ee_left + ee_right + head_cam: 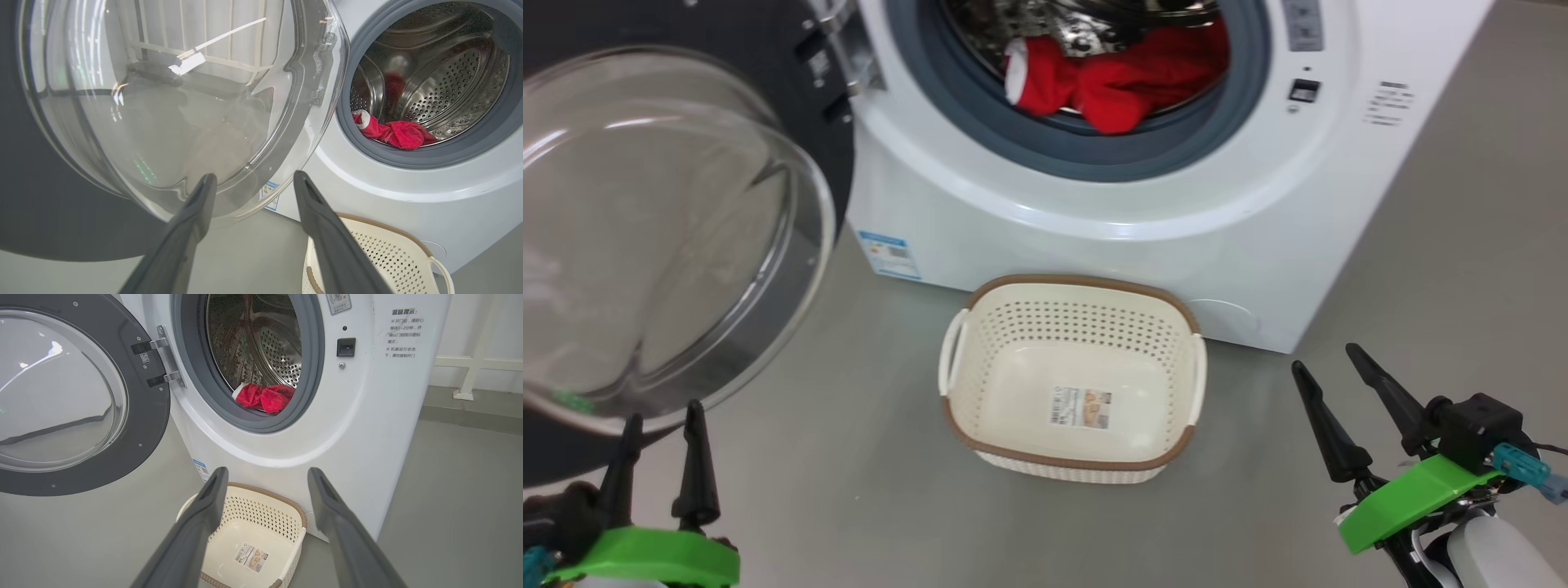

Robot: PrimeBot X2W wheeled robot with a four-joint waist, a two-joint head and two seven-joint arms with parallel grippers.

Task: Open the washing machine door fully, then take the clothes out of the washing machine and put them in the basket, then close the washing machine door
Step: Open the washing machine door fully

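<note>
The washing machine (pixel 1094 204) stands ahead with its door (pixel 662 237) swung wide open to the left, glass bowl bulging toward me. Red clothes (pixel 1119 77) with a white trim band lie at the drum's front lip, also seen as the clothes (pixel 392 132) and the clothes (pixel 265 398). The cream basket (pixel 1072 380) sits empty on the floor before the machine. My left gripper (pixel 662 420) is open just below the door's glass, fingers (pixel 196 204) close to the door (pixel 163 102). My right gripper (pixel 1327 367) is open at the lower right, apart from the basket (pixel 253 522).
Grey floor (pixel 1462 269) spreads around the machine, with free room to its right. A white rail (pixel 470 371) runs along the wall at the far right. The door (pixel 69 396) takes up the space on the left.
</note>
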